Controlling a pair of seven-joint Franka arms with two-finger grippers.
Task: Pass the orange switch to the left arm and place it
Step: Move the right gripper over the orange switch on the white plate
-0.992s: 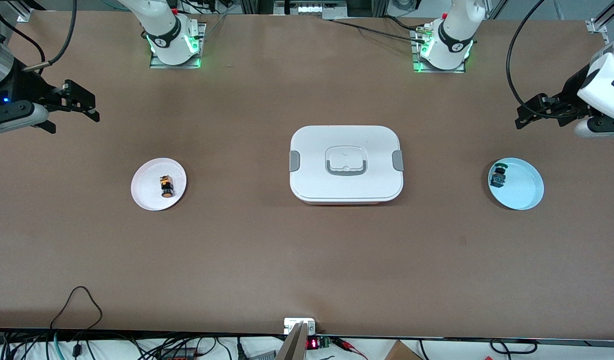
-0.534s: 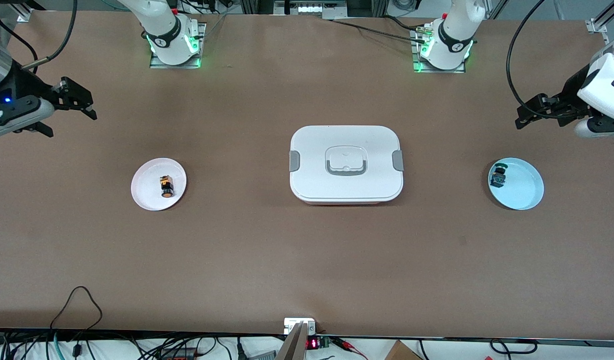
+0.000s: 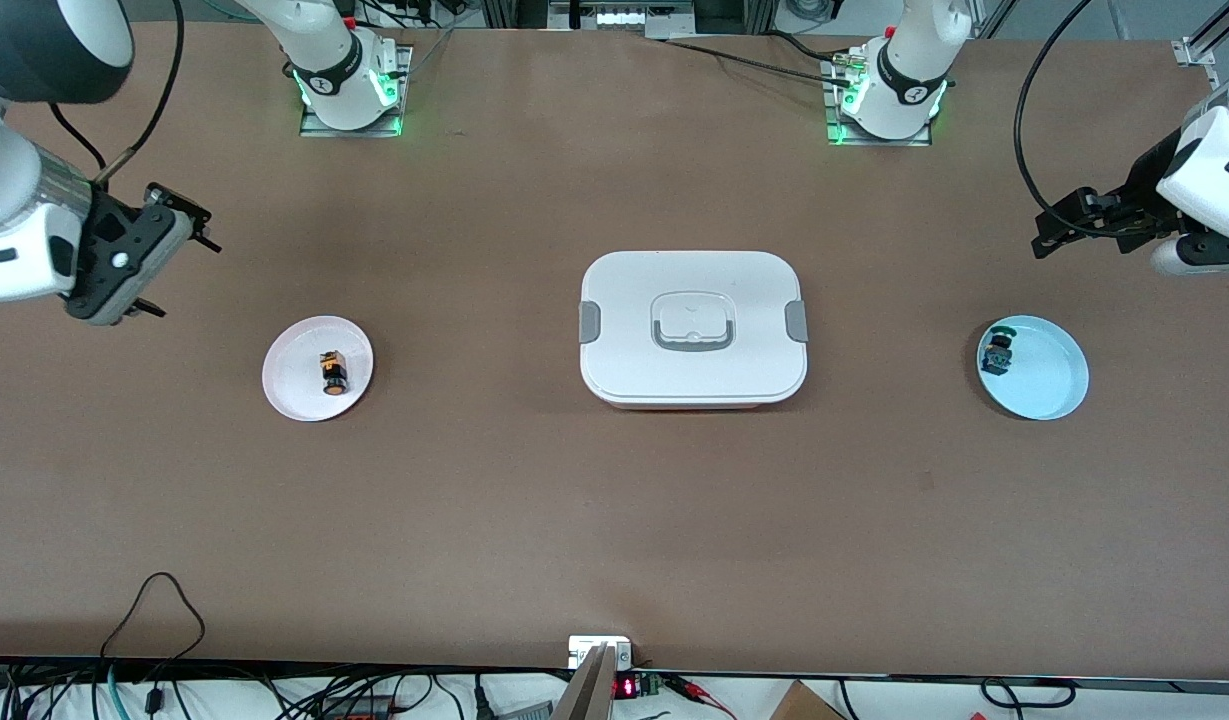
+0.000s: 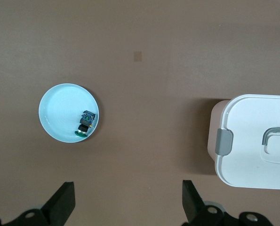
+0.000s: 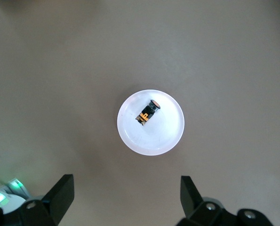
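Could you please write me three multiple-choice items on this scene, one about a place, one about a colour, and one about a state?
1. Where does the orange switch lie?
A. on the pink plate
B. on the box
C. on the bare table

2. What colour is the plate holding the green-capped switch?
A. pink
B. light blue
C. grey

3. How does the right gripper stand?
A. shut on the orange switch
B. shut and empty
C. open and empty

Key: 1 A, the switch rests inside the pink plate toward the right arm's end. 2 B, that plate toward the left arm's end is light blue. 3 C, its fingers stand wide apart above the plate, holding nothing.
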